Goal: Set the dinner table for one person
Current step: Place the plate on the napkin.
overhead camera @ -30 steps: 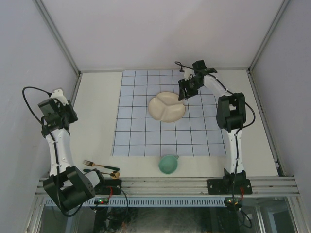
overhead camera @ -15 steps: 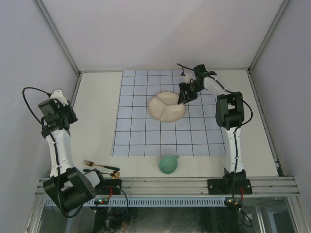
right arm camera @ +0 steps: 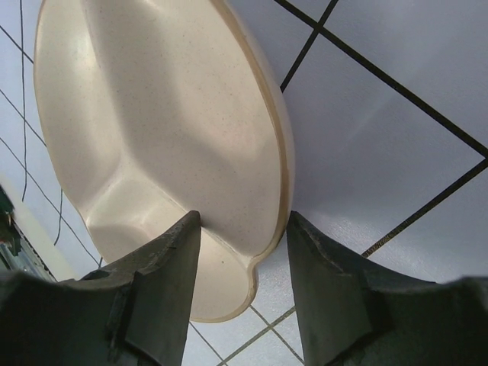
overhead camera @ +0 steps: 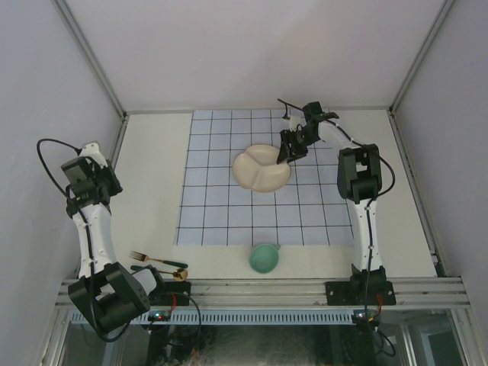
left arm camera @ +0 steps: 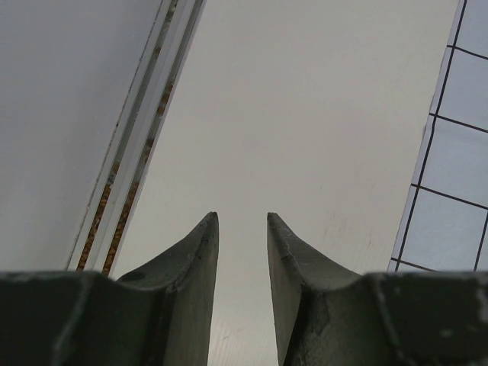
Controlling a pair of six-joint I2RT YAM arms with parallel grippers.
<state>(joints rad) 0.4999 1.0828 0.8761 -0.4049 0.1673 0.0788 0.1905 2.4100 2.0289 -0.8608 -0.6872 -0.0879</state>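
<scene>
A cream divided plate lies on the pale-blue grid cloth on the dinner table. My right gripper is at the plate's far-right rim. In the right wrist view that gripper is open, one finger inside the plate, the other outside over the cloth, with the rim between them. My left gripper hangs over the table's left side. Seen from the left wrist, it is open by a narrow gap, with only bare table beneath.
A mint-green cup stands at the near edge below the cloth. A gold fork and a spoon lie near the left arm's base. A metal rail and white walls border the table; the cloth's edge shows at right.
The right gripper dropped slightly towards the plate and now straddles its rim, its fingers a touch closer together. The left arm barely shifted. Plate, cup and cutlery have not moved.
</scene>
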